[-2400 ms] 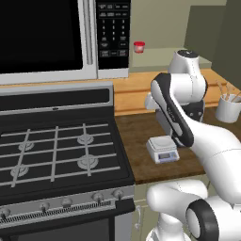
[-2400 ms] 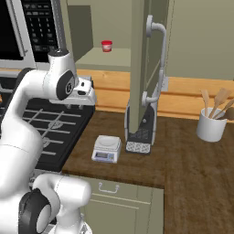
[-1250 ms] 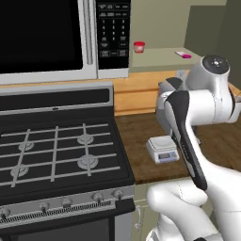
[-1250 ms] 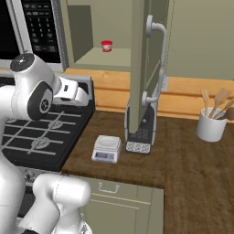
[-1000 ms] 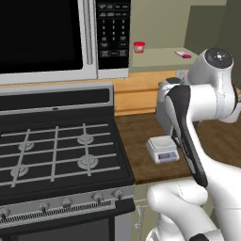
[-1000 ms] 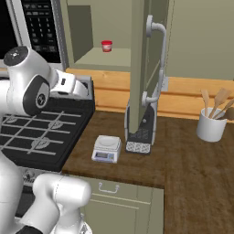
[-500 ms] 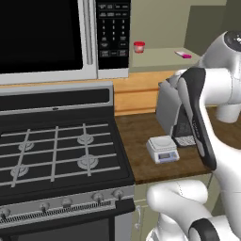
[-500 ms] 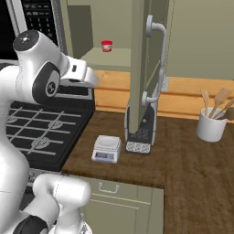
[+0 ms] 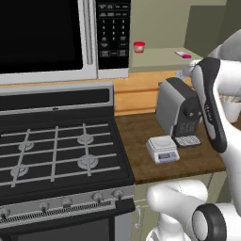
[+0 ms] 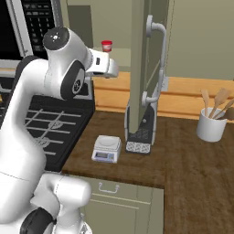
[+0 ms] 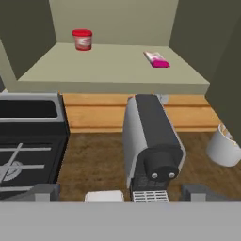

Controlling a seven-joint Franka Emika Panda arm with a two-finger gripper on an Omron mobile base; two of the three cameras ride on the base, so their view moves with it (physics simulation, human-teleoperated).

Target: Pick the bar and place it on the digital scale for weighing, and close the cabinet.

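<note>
The bar (image 11: 156,60) is a tiny pink and whitish piece lying on the right of the open cabinet's shelf (image 11: 108,68); it also shows from the left base as the bar (image 9: 183,54). My gripper (image 11: 121,193) is open, tips wide apart with nothing between them, raised in front of and below the shelf. The digital scale (image 9: 162,148) sits on the wooden counter, its platform bare, just left of the coffee machine; it is the same scale (image 10: 106,148) seen from the right base. The cabinet door (image 10: 138,55) stands swung out, edge-on, with its silver handle (image 10: 157,59).
A red-lidded jar (image 11: 82,39) stands at the shelf's back left. The grey-and-black coffee machine (image 11: 150,141) rises right under my hand. A white cup of wooden utensils (image 10: 211,123) is at the counter's right. Stove (image 9: 56,150) and microwave (image 9: 47,37) lie to the left.
The arm has lifted and swung its hand up from counter height toward the open cabinet. The gripper stays open; bar, scale and door have not moved.
</note>
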